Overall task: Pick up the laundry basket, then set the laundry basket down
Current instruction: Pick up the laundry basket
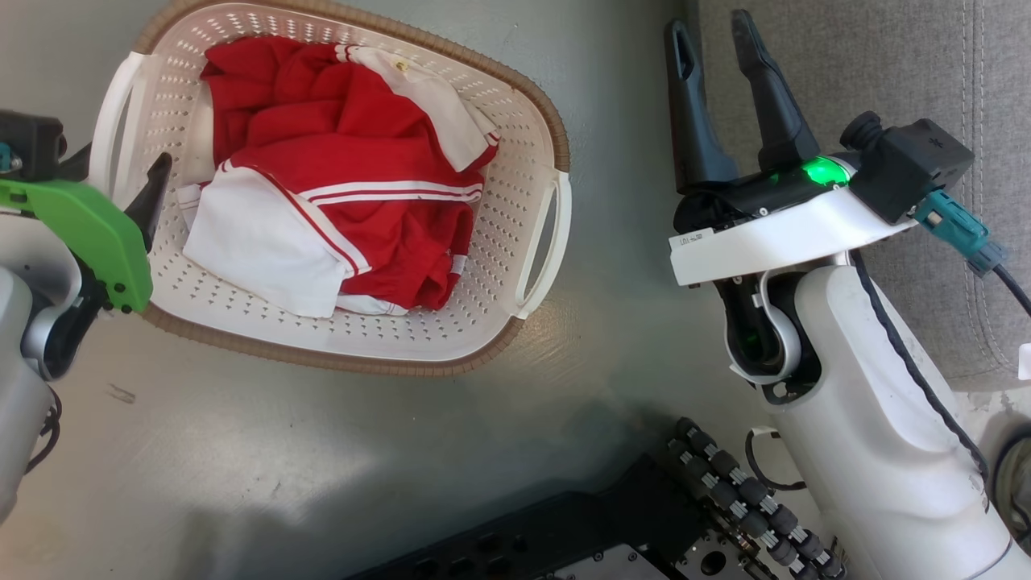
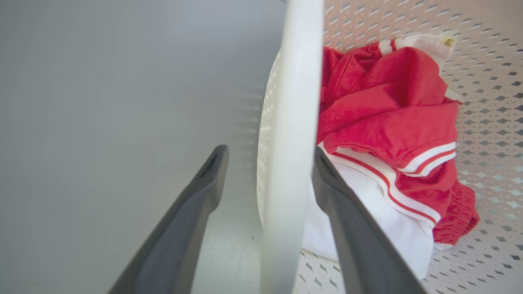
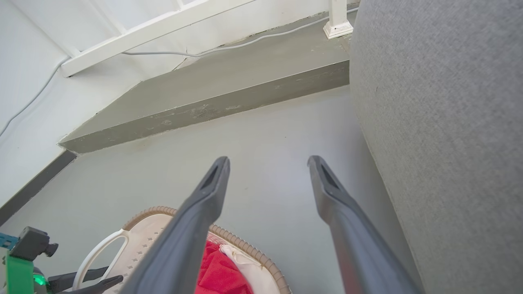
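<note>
The laundry basket [image 1: 503, 242], holding red-and-white clothes [image 1: 354, 161], sits on a smooth grey floor [image 1: 322, 451]; the left gripper [image 2: 269, 152] straddles its white handle [image 2: 290, 122], fingers apart, not clamped; the right gripper [image 1: 709, 24] hangs open beside a grey sofa [image 1: 886, 64]; a low grey step [image 3: 204, 94], a pale cable [image 3: 229, 46] along it, meets a white wall [image 3: 24, 49] beyond.

Not much to be read here tbh: one small white sticker [image 1: 691, 238] is seen stuck on the front edge of the white wrist plate [image 1: 773, 229] of the right arm, with a short line of dark print on it. That print is too small and blurred to be made out, so no letters or numbers can be given. A faint cross-like mark is also seen on top of the black camera block [image 1: 910, 165] on that wrist.
</note>
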{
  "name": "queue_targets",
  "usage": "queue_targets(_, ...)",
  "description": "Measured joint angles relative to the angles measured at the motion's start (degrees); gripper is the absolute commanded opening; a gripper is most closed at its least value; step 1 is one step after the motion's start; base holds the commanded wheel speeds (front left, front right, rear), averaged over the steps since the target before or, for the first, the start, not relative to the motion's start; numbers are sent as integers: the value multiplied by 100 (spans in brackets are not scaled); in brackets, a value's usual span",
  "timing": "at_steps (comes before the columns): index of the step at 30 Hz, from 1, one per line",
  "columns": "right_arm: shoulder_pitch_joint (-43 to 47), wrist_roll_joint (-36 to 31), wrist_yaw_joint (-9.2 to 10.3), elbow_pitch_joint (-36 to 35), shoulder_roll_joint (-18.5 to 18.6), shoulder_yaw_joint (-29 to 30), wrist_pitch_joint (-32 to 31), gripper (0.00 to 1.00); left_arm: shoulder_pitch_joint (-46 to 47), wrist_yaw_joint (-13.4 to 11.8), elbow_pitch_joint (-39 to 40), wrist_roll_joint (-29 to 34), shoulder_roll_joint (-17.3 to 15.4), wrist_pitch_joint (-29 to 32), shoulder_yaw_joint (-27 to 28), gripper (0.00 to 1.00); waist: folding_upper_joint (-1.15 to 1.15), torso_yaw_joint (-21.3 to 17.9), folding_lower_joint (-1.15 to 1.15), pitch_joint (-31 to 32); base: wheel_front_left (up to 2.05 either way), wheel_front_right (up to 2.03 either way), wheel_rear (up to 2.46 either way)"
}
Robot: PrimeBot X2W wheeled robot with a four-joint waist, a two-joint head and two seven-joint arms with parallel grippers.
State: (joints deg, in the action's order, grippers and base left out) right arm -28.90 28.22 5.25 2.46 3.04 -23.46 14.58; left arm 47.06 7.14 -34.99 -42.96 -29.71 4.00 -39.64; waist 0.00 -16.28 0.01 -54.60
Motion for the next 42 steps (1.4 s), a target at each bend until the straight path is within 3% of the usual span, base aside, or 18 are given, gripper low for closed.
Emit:
queue_targets(2,-1,1,19,0,1,1,0,100,78,0,-34,-64,0,1,-70,100,0,-18,0,-18,0,0,0)
queue_targets(5,-1,3,40,0,0,0,0,100,149,0,-130,-170,0,21,-151,44,0,-32,0,-31,0,0,0)
queue_targets(6,-1,4,40,1,0,-2,0,100,160,0,-156,-185,-1,47,-180,34,0,-35,0,-32,0,0,0)
queue_targets(8,-4,9,41,1,0,-9,0,100,188,0,-188,-223,-1,47,-248,0,0,-39,0,-31,0,0,0)
queue_targets(14,-16,9,44,38,-1,-7,0,100,264,1,-364,-390,58,-13,-346,0,0,-31,0,6,0,0,0)
queue_targets(27,-25,8,86,229,-1,44,0,100,121,-11,-913,-1324,716,-366,-245,0,0,126,-1,412,0,0,0)
queue_targets(42,0,4,90,383,4,46,0,100,-346,-16,-1768,-1758,1261,-940,99,0,0,344,-1,827,0,0,0)
